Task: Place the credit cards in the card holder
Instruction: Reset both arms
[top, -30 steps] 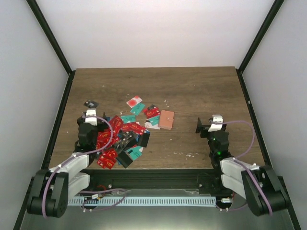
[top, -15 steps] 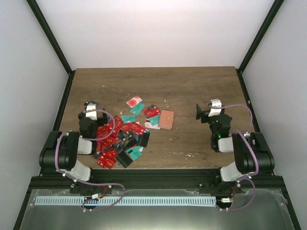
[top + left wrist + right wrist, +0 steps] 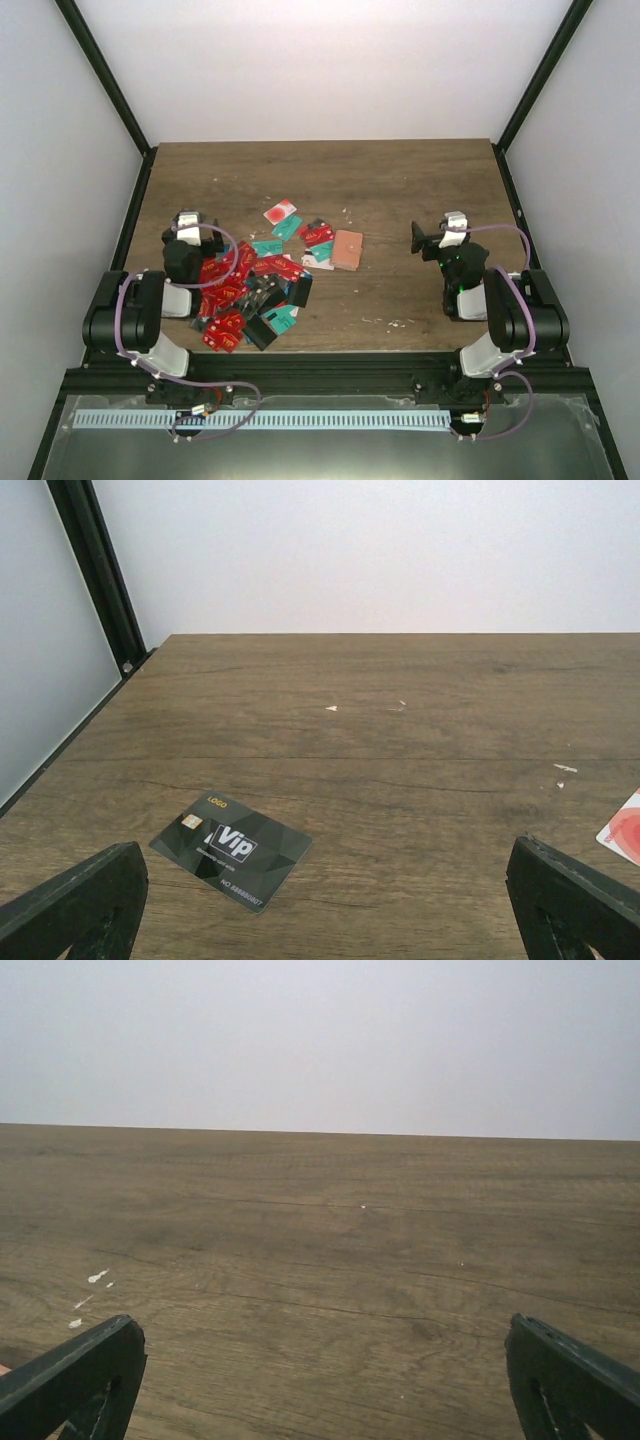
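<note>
The credit cards [image 3: 255,285] lie in a loose pile at the left middle of the table, mostly red, some teal, black and white. The salmon-pink card holder [image 3: 347,249] lies flat just right of the pile. My left gripper [image 3: 185,226] is at the pile's far-left edge, open and empty. In the left wrist view it [image 3: 325,865] faces a single black "Vip" card [image 3: 232,848] lying flat just ahead. My right gripper [image 3: 430,238] is open and empty, to the right of the holder. In the right wrist view it [image 3: 325,1340] shows only bare wood between its fingers.
A white card with a red spot [image 3: 281,212] lies apart at the back of the pile; its corner shows in the left wrist view [image 3: 625,825]. A black frame post [image 3: 95,570] and white walls bound the table [image 3: 400,190]. Small white crumbs [image 3: 95,1278] dot the wood.
Both arms have swung their elbows forward, with the grippers at about the same height. The left gripper has moved slightly away from me, over the black card. The cards and holder have not moved.
</note>
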Available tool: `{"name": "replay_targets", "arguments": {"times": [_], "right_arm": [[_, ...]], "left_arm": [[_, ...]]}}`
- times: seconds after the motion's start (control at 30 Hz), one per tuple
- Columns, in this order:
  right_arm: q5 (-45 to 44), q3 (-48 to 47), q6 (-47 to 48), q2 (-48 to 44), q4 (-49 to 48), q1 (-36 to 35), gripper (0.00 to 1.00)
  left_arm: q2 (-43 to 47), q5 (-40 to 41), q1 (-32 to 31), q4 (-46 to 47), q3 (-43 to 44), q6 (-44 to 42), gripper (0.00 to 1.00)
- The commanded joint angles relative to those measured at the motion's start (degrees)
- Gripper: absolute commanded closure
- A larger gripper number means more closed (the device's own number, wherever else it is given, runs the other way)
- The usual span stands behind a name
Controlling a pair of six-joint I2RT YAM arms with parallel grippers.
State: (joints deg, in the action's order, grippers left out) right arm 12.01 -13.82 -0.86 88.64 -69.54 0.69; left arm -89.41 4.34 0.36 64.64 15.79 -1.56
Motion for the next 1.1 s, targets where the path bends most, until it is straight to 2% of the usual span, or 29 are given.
{"name": "replay_targets", "arguments": {"times": [0.0,1.07], "right_arm": [[0.4,0.1,0.1,-0.5,-1.9,0.5,0.00],[-1.0,0.2,0.4,-0.8,-1.8,0.1,0.00]], "left_arm": [[0.1,-1.1,0.2,2.5,0.4,0.5,0.00],[0.1,-1.1,0.2,2.5,0.4,0.5,0.00]]}}
